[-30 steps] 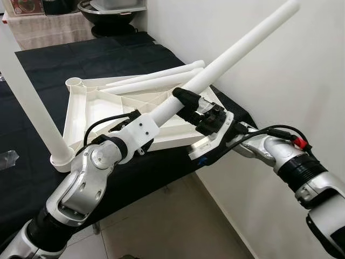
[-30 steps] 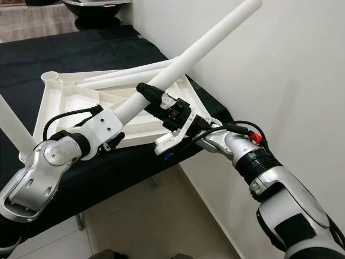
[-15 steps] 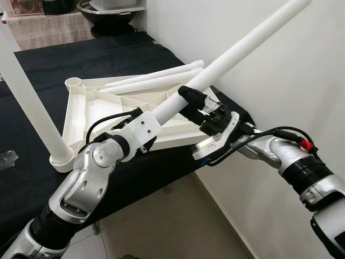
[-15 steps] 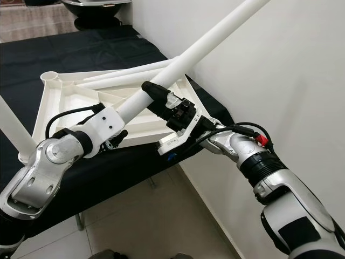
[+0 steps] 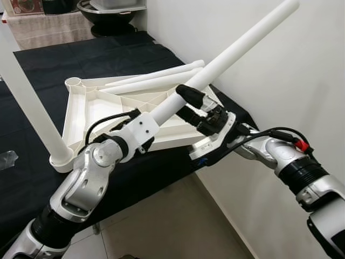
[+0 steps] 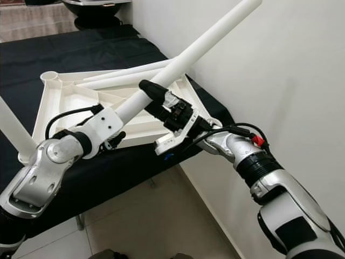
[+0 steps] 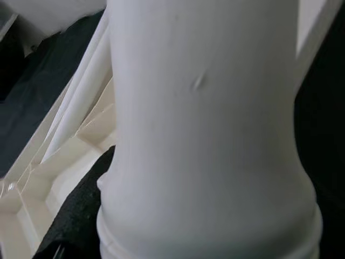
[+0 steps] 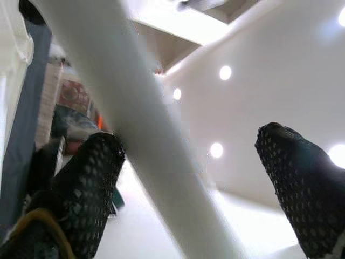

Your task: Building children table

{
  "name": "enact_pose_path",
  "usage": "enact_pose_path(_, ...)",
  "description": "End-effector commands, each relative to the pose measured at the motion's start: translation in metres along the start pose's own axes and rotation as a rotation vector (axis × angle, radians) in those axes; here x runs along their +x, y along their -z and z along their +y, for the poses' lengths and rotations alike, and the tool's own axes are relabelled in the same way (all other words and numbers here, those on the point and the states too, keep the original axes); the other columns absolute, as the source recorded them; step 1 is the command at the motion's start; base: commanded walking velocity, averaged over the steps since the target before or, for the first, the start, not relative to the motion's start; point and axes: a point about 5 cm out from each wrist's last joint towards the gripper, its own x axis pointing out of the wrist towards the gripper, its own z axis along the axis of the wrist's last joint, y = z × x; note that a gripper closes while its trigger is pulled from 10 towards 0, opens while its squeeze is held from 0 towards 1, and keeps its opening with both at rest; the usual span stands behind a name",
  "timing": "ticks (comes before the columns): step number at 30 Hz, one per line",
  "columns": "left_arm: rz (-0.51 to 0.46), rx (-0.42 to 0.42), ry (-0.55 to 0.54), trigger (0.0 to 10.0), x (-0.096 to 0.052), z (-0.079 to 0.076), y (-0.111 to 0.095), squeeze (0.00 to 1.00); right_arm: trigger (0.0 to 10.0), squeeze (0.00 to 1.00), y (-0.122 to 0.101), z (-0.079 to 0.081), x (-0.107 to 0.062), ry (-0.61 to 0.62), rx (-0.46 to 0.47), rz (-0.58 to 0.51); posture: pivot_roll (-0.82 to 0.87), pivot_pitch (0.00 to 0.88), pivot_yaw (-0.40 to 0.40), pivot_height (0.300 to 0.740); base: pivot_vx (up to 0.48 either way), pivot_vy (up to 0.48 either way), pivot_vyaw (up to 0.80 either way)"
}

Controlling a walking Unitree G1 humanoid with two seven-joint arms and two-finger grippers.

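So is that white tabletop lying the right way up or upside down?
Upside down. The tabletop shows its ribbed underside and an open corner socket; one leg already stands up from another corner.

My left arm rises from the lower left of the frame, elbow bent, silver forearm angled up toward the centre. Its left hand (image 5: 153,120) sits at mid-frame, closed around the lower end of the white tube (image 5: 237,45); in the left wrist view that tube presses right against the camera. My right arm comes in from the lower right corner, forearm stretched leftward across the frame. The right hand (image 5: 190,102) is just right of centre, its black fingers (image 8: 86,189) spread apart, one finger lying along the tube and the other well clear of it.
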Motion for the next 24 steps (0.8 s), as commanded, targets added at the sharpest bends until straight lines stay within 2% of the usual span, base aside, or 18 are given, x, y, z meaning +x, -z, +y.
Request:
enact_pose_path(1,0.065,-0.024,-0.031,10.0,0.002,0.004,0.012,0.00,10.0,0.00,-0.003,0.003,-0.006,-0.022,-0.013,-0.018,-0.03,0.042,-0.054,0.740,0.000,0.000,0.00)
enact_pose_path(3,0.064,-0.026,-0.031,10.0,0.002,0.004,0.012,0.00,10.0,0.00,-0.002,0.005,-0.009,-0.043,-0.042,-0.017,-0.03,0.042,-0.054,0.740,0.000,0.000,0.00)
enact_pose_path(5,0.058,-0.025,-0.025,10.0,0.003,0.002,0.010,0.00,10.0,0.00,0.001,0.016,-0.019,-0.122,-0.090,0.012,-0.03,0.042,-0.056,0.740,0.000,0.000,0.00)
enact_pose_path(8,0.057,-0.025,-0.025,10.0,0.003,0.001,0.010,0.00,10.0,0.00,0.003,0.019,-0.023,-0.144,-0.087,0.029,-0.03,0.043,-0.059,0.740,0.000,0.000,0.00)
enact_pose_path(9,0.050,-0.025,-0.038,10.0,0.002,0.001,0.009,0.00,10.0,0.00,0.003,0.021,-0.028,-0.150,-0.006,0.070,-0.03,0.045,-0.060,0.740,0.000,0.000,0.00)
enact_pose_path(10,0.042,-0.026,-0.049,10.0,0.002,0.002,0.008,0.00,10.0,0.00,0.003,0.023,-0.032,-0.157,0.162,0.136,-0.03,0.044,-0.059,0.740,0.000,0.000,0.00)
enact_pose_path(11,0.029,-0.025,-0.066,10.0,0.001,0.003,0.007,0.00,10.0,0.00,0.003,0.027,-0.035,-0.166,0.369,0.243,-0.03,0.044,-0.059,0.740,0.000,0.000,0.00)
enact_pose_path(12,0.029,-0.025,-0.066,10.0,0.001,0.003,0.007,0.00,10.0,0.00,0.003,0.027,-0.035,-0.166,0.369,0.243,-0.03,0.044,-0.059,0.740,0.000,0.000,0.00)
enact_pose_path(13,0.022,-0.026,-0.084,10.0,0.001,0.004,0.007,0.00,10.0,0.00,0.005,0.030,-0.037,-0.159,0.528,0.335,-0.03,0.044,-0.059,0.740,0.000,0.000,0.00)
enact_pose_path(14,0.022,-0.026,-0.084,10.0,0.001,0.004,0.007,0.00,10.0,0.00,0.005,0.030,-0.037,-0.159,0.528,0.335,-0.03,0.044,-0.059,0.740,0.000,0.000,0.00)
enact_pose_path(15,0.018,-0.030,-0.103,10.0,0.000,0.006,0.007,0.00,10.0,0.00,0.007,0.033,-0.039,-0.162,0.692,0.428,-0.03,0.044,-0.059,0.740,0.000,0.000,0.00)
enact_pose_path(16,0.000,-0.036,-0.145,10.0,-0.001,0.008,0.006,0.00,10.0,0.00,0.011,0.036,-0.041,-0.158,0.896,0.547,-0.03,0.049,-0.053,0.740,0.000,0.000,0.00)
enact_pose_path(17,0.000,-0.036,-0.145,10.0,-0.001,0.008,0.006,0.00,10.0,0.00,0.011,0.036,-0.041,-0.158,0.896,0.547,-0.03,0.049,-0.053,0.740,0.000,0.000,0.00)
enact_pose_path(18,-0.036,-0.055,-0.206,10.0,-0.003,0.011,0.004,0.00,10.0,0.00,0.013,0.037,-0.043,-0.133,1.193,0.643,-0.03,0.049,-0.053,0.740,0.000,0.000,0.00)
enact_pose_path(19,-0.055,-0.055,-0.243,10.0,-0.006,0.013,0.004,0.00,10.0,0.00,0.015,0.035,-0.042,-0.105,1.309,0.665,-0.03,0.049,-0.053,0.740,0.000,0.000,0.00)
enact_pose_path(20,-0.055,-0.055,-0.243,10.0,-0.006,0.013,0.004,0.00,10.0,0.00,0.015,0.035,-0.042,-0.105,1.309,0.665,-0.03,0.049,-0.053,0.740,0.000,0.000,0.00)
enact_pose_path(23,-0.077,-0.076,-0.316,10.0,-0.012,0.013,0.008,0.00,10.0,0.00,0.020,0.030,-0.038,-0.038,1.517,0.688,-0.03,0.047,-0.055,0.740,0.000,0.000,0.00)
enact_pose_path(24,-0.077,-0.076,-0.316,10.0,-0.012,0.013,0.008,0.00,10.0,0.00,0.020,0.030,-0.038,-0.038,1.517,0.688,-0.03,0.047,-0.055,0.740,0.000,0.000,0.00)
